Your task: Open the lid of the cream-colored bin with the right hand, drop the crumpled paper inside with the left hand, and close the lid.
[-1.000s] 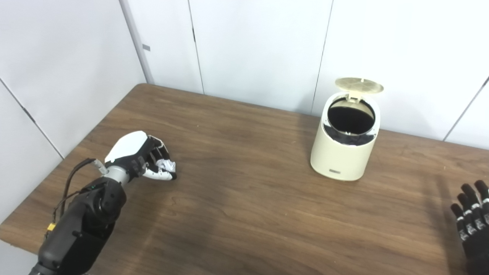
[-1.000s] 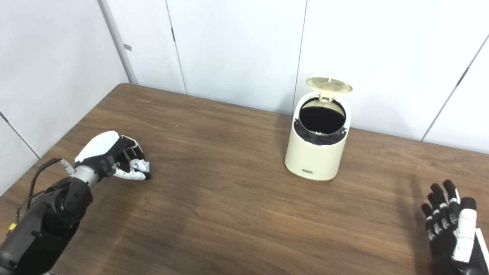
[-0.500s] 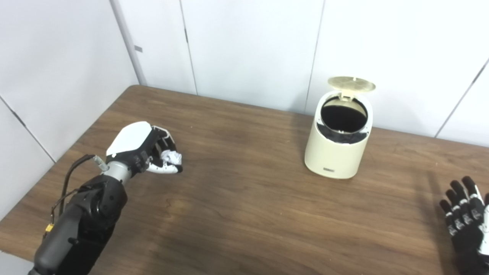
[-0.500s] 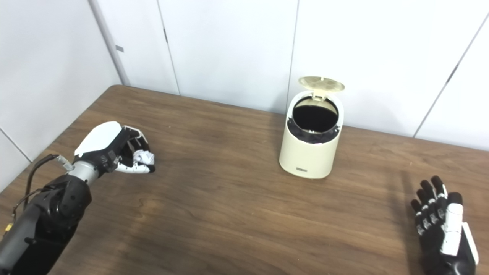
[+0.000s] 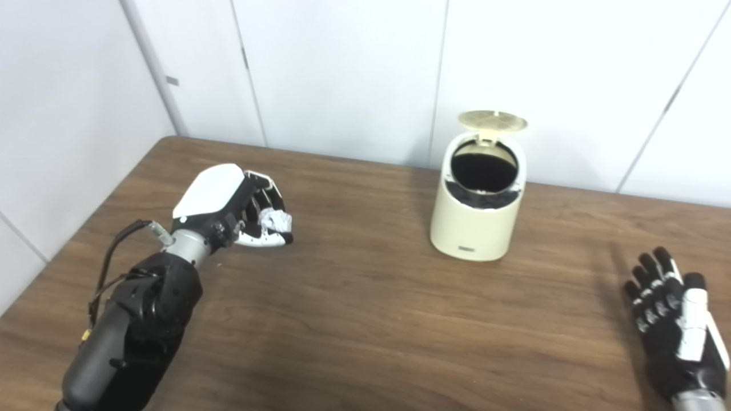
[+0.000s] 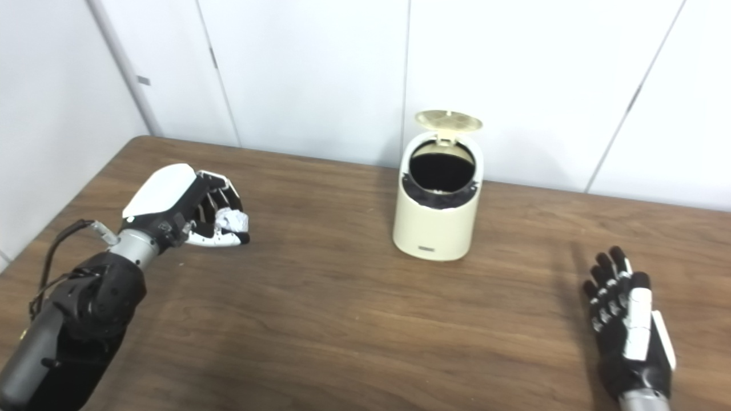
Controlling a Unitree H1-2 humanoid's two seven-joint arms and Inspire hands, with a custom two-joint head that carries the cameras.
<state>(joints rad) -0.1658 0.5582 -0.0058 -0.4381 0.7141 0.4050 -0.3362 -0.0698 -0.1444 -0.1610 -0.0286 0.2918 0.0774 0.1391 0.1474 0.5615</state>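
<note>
The cream-colored bin (image 5: 477, 220) stands near the table's back edge, right of centre. Its round lid (image 5: 492, 119) is tipped up behind the dark opening. My left hand (image 5: 234, 208) hovers above the table's left part, well left of the bin, shut on the crumpled white paper (image 5: 276, 219), which shows between its fingers. My right hand (image 5: 677, 322) hovers at the front right, palm down with fingers spread, open and holding nothing, well clear of the bin.
The brown wooden table (image 5: 371, 319) fills the view. White wall panels (image 5: 342, 74) rise right behind its back edge and along its left side.
The camera has swung, shifting the whole picture left. My left hand has lifted the paper off the table and carried it a little toward the bin. The right hand stays spread.
</note>
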